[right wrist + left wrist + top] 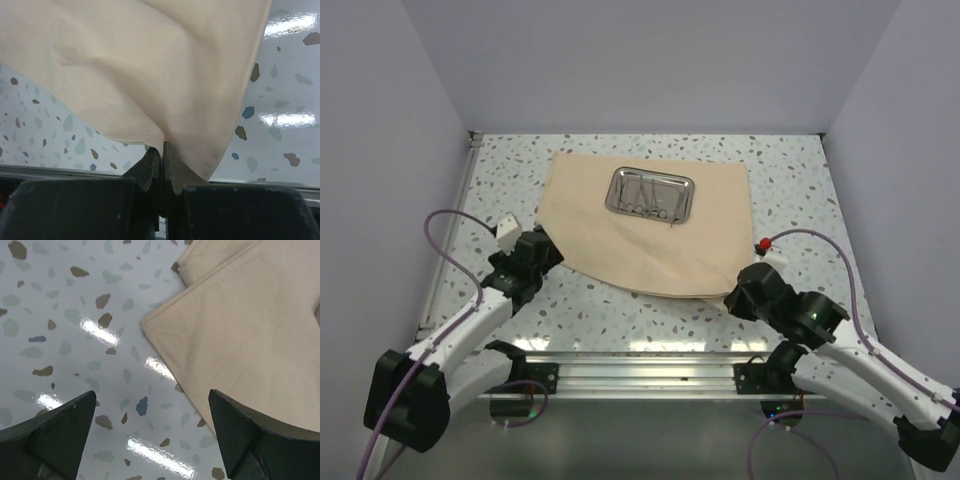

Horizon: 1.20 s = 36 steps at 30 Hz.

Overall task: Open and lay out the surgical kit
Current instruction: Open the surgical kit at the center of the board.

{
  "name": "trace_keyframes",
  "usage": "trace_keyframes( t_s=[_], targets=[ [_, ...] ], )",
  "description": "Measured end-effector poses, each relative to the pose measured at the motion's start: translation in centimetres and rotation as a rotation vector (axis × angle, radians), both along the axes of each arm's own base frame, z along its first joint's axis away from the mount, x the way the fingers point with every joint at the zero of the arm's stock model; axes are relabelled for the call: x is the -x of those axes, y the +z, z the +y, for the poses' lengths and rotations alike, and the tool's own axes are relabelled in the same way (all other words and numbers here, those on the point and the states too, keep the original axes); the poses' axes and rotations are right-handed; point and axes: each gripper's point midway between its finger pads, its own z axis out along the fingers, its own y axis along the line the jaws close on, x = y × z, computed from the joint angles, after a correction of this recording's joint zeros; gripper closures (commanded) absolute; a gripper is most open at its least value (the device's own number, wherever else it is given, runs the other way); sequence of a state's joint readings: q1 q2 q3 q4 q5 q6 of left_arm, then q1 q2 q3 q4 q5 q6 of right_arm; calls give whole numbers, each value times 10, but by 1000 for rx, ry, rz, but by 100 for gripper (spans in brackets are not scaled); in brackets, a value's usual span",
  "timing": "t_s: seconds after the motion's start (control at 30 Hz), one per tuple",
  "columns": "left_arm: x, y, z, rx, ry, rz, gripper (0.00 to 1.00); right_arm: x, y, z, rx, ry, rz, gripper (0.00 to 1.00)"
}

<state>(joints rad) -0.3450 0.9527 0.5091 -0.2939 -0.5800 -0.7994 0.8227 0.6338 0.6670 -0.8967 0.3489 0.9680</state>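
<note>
The beige cloth wrap (650,235) lies spread over the middle of the table. The shiny steel tray (650,193) sits on its far part with slim metal instruments (645,190) inside. My right gripper (738,297) is shut on the cloth's near right corner; in the right wrist view the cloth (150,65) is pinched between the closed fingers (162,150). My left gripper (548,248) is open and empty at the cloth's left corner. In the left wrist view the cloth's corner (240,335) lies just ahead, with the right finger (240,425) over its edge.
The terrazzo tabletop (500,180) is walled on the left, back and right. A metal rail (640,372) runs along the near edge between the arm bases. Purple cables (445,225) loop beside both arms.
</note>
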Motion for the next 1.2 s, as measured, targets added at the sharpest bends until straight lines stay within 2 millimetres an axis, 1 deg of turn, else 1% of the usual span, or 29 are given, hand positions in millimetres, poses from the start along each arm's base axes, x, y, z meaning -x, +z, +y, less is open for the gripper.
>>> trace_keyframes(
  t_s=[0.07, 0.13, 0.2, 0.33, 0.4, 0.57, 0.63, 0.73, 0.77, 0.8, 0.87, 0.9, 0.97, 1.0, 1.07, 1.2],
  targets=[
    [5, -26, -4, 15, -2, 69, 0, -1, -6, 2, 25, 7, 25, 100],
    [9, -44, -6, 26, 10, 117, 0, -2, -9, 3, 42, 12, 35, 100],
    [10, -54, -7, 36, 25, 140, 0, -3, -7, 4, 44, 20, 26, 100],
    [7, -71, -9, 46, 56, 184, 0, -9, 9, 7, 22, 36, -26, 100],
    [1, -76, -8, 27, 75, 202, 1, -12, 15, 9, 16, 45, -46, 100],
    [-31, -75, -16, 18, 97, 189, 0, -13, 17, 9, 27, 67, -62, 100],
    [-43, -76, -18, 15, 102, 176, 2, -13, 17, 9, 32, 72, -65, 100],
    [-60, -76, -21, 7, 113, 149, 14, -13, 18, 8, 43, 83, -71, 100],
    [-63, -75, -21, 6, 116, 143, 21, -14, 18, 8, 46, 85, -72, 100],
    [-65, -75, -21, 7, 118, 135, 33, -14, 19, 8, 48, 88, -76, 100],
    [-67, -77, -22, 9, 119, 130, 40, -15, 23, 8, 49, 94, -85, 100],
    [-68, -78, -22, 6, 119, 129, 54, -15, 25, 9, 49, 96, -91, 100],
    [-75, -79, -23, 6, 127, 118, 63, -17, 29, 8, 50, 95, -103, 100],
    [-79, -79, -24, 4, 128, 116, 71, -18, 30, 8, 53, 95, -108, 100],
    [-85, -80, -26, 7, 131, 108, 77, -19, 31, 7, 58, 96, -114, 100],
    [-87, -81, -26, 9, 134, 103, 100, -19, 31, 6, 66, 100, -116, 100]
  ],
)
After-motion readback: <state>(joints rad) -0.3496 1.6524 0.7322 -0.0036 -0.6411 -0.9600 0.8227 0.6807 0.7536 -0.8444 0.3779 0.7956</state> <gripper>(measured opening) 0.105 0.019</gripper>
